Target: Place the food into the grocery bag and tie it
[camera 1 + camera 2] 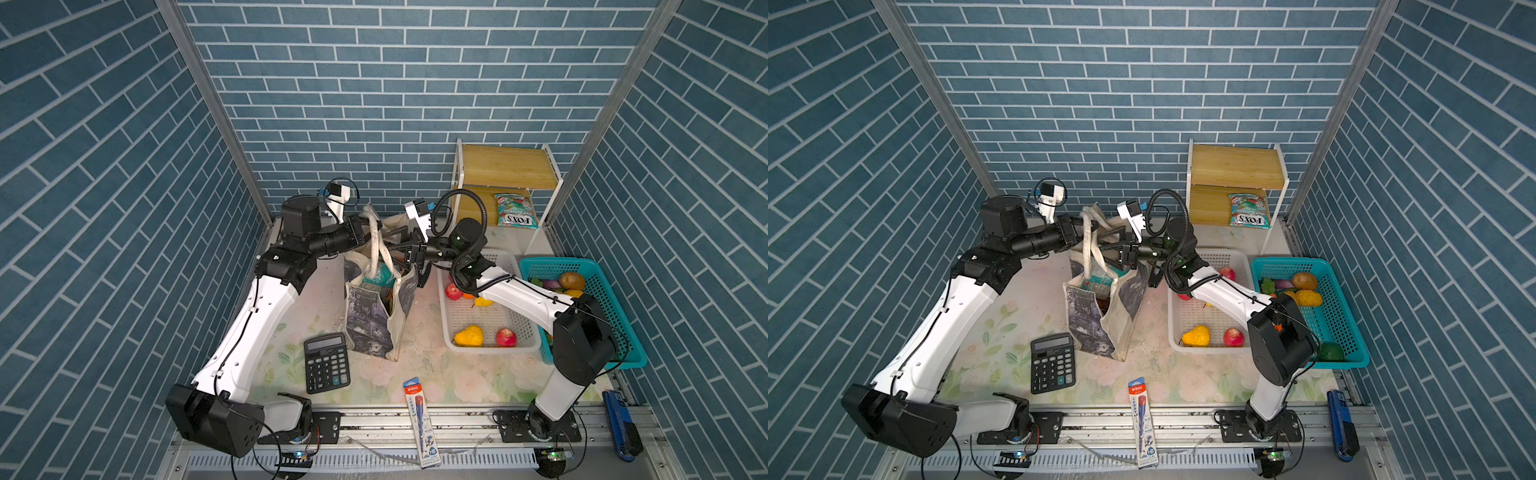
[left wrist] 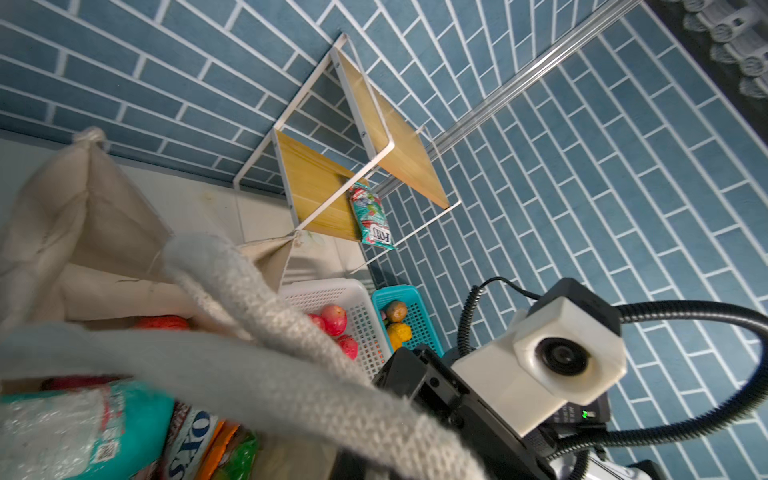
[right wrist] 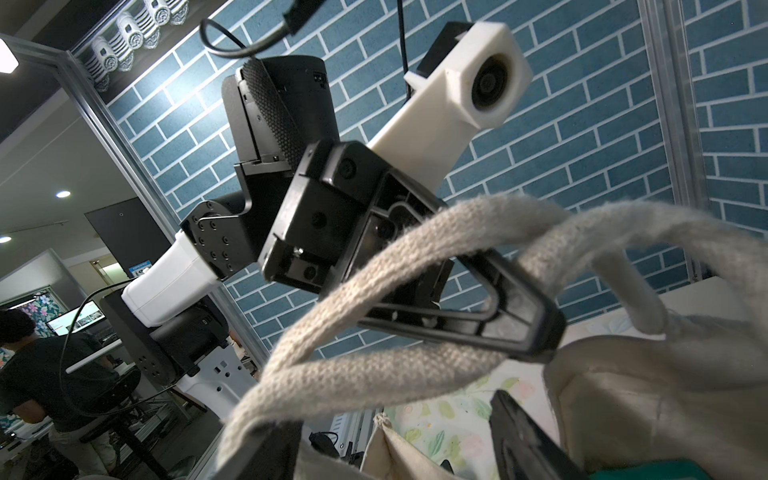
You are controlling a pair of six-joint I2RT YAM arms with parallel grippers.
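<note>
Cream canvas tote bag (image 1: 371, 318) with grey panels stands upright. Above its mouth: left gripper (image 3: 540, 336) closed, cream woven straps (image 1: 376, 249) draped over it; right gripper (image 1: 1108, 248) wide, empty.

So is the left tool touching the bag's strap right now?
Touching. The right wrist view shows the strap draped over the left tool, lying flat against its closed fingers with no gap.

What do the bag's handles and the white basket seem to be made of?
The handles look like woven cotton webbing, matte cream; the coarse weave shows in the right wrist view. The white basket looks like moulded plastic, slightly glossy, with regular perforated walls.
</note>
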